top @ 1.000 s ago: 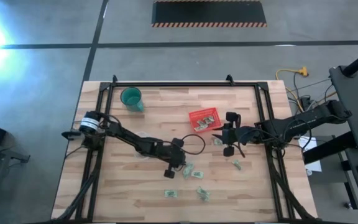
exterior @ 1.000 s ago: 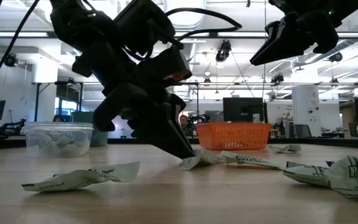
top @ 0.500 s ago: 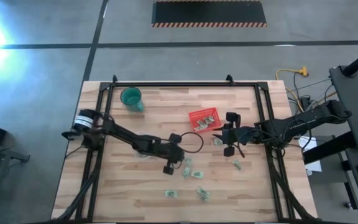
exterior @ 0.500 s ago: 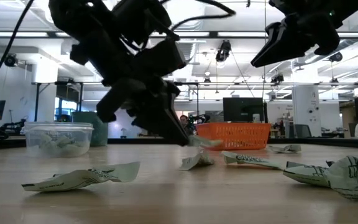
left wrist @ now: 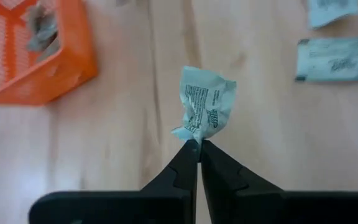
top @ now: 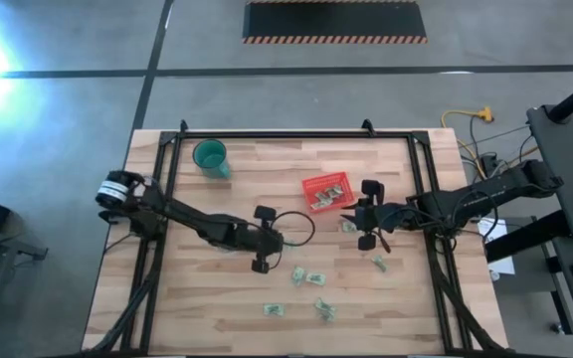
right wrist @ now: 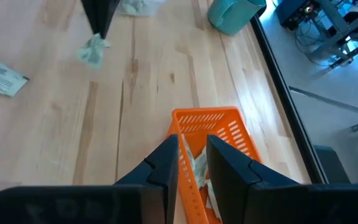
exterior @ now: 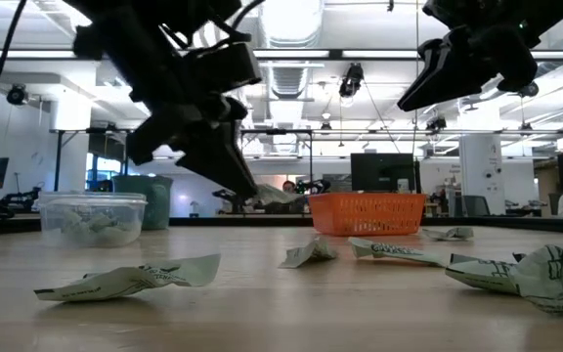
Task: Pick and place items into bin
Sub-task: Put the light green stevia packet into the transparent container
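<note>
Lifting clear now, left gripper (left wrist: 198,144) pinching crumpled item (left wrist: 207,107) by its corner; feather-light, soft, holding fine.

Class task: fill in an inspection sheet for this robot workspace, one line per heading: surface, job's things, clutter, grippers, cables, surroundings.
Surface: pale wooden plank table, black frame.
Job's things: small red square plastic basket already holding pieces; crumpled pale green paper pieces loose on the table near the front.
Clutter: teal round cup; clear plastic tub.
Grippers: left gripper shut on one crumpled paper piece, lifted; right gripper open, over the basket.
Cables: black loop at the left arm; yellow cord on the floor.
Surroundings: grey floor, striped mat.
</note>
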